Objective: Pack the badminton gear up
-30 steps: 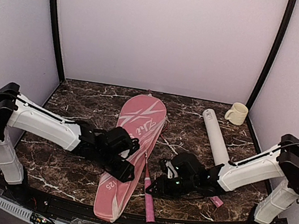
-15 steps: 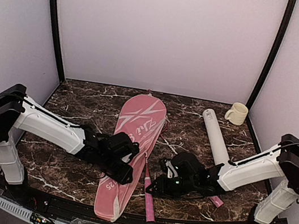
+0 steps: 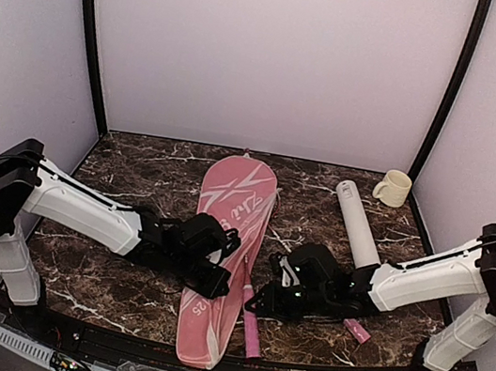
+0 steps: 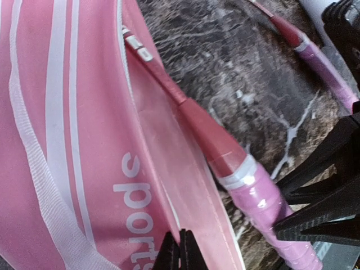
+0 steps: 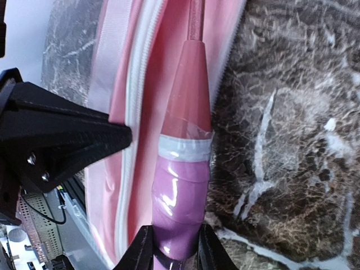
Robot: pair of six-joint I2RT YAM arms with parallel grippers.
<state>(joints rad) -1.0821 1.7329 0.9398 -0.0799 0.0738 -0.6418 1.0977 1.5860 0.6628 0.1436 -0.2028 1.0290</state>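
Note:
The pink lettered racquet cover point(image 3: 225, 239) lies lengthwise in the middle of the table. My left gripper point(image 3: 215, 281) is shut, pinching the cover's open edge point(image 4: 169, 225) between its fingertips. One racquet's shaft runs into the cover, and its pink handle point(image 3: 251, 324) sticks out on the right. My right gripper point(image 5: 173, 254) is part open around that handle point(image 5: 181, 185), one finger on each side. A second racquet's pink handle point(image 3: 357, 330) pokes out from under the right arm, also seen in the left wrist view point(image 4: 323, 59). The white tube point(image 3: 358, 225) lies at the right.
A cream mug point(image 3: 392, 187) stands in the far right corner. Dark marble table point(image 3: 126, 175) with walls on three sides. The left gripper's black body point(image 5: 62, 140) sits close beside the handle in the right wrist view.
My left gripper has closed onto the cover's edge. The cover's near end has swung right toward the handle. The right gripper, still around the handle, shifted slightly, uncovering more of the second handle.

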